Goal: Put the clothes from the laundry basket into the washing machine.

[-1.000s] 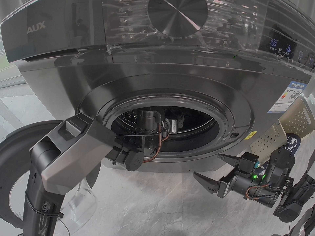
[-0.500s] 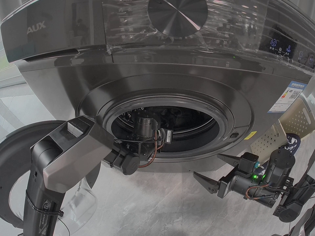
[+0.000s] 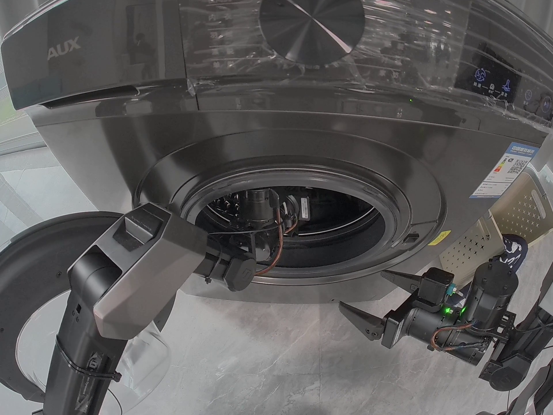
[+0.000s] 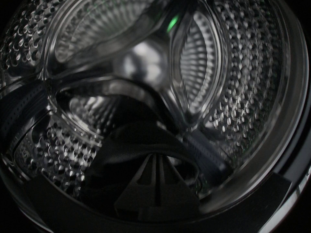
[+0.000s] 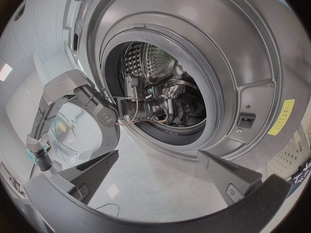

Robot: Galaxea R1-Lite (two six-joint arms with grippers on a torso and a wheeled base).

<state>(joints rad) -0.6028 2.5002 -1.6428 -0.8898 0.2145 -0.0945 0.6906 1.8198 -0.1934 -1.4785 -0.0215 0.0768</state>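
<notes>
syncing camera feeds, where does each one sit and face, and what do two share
Head view: on the head, looking forward and down at the dark grey washing machine; left arm and right gripper, jaws open, show.
Left wrist view: inside the dimpled steel drum, facing its back wall and dark clothes; left gripper shows, jaws together.
Right wrist view: outside, facing into the drum; its open jaws show.
Shared: head and right wrist views both show the left arm in the drum.
</notes>
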